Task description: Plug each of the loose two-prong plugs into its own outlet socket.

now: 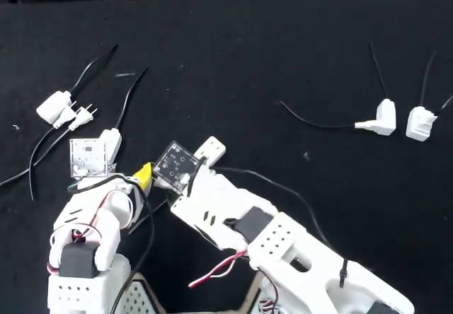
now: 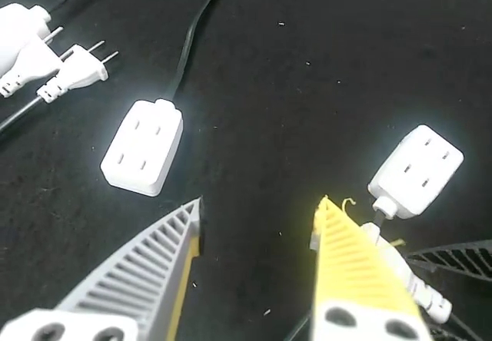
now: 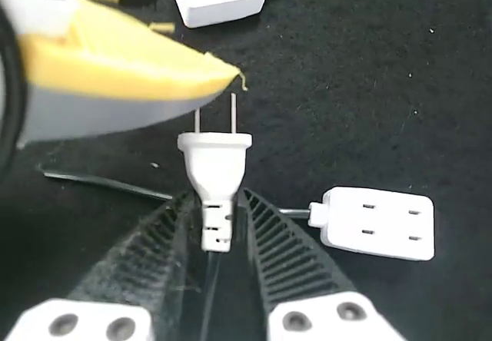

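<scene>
White plugs and sockets are spread over the black tabletop (image 1: pixel 233 52). In the high view, two loose plugs (image 1: pixel 71 112) are seen near its left edge. Two more white cord ends (image 1: pixel 386 119) lie well apart from them toward the right edge; whether those are plugs or sockets cannot be told.

In the left wrist view, the left gripper (image 2: pixel 261 203) is held open above bare tabletop, between one outlet socket (image 2: pixel 142 147) and a second socket (image 2: pixel 416 170).

In the right wrist view, the right gripper (image 3: pixel 217 195) is clamped on the held plug (image 3: pixel 214 160), whose prongs point away from the wrist. The second socket lies just beside it.

The step in hand is judged to be bringing this plug to a socket. Next, the prongs must be turned toward a pair of slots, lined up squarely and pressed in, perhaps with the socket steadied by the open gripper.
</scene>
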Motion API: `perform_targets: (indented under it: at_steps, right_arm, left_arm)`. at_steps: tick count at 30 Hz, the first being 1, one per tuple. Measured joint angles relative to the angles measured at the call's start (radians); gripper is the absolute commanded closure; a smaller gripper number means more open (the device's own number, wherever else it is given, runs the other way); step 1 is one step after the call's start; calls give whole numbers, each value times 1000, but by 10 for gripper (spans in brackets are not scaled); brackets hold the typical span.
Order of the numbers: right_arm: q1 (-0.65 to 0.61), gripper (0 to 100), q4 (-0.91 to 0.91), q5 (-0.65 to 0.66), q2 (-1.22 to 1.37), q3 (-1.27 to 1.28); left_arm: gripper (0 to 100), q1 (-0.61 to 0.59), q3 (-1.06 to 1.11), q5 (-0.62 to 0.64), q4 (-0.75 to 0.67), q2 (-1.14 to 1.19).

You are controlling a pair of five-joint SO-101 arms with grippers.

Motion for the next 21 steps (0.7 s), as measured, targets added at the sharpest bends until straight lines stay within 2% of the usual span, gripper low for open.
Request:
perform_targets:
  at_steps: [6,21]
  right_arm:
    - [-2,988,2,-71,2,2]
    - [-2,988,3,-124,2,2]
  left_arm:
    - [766,37,23,0,-14,-3]
    - [766,41,23,-15,-15,-3]
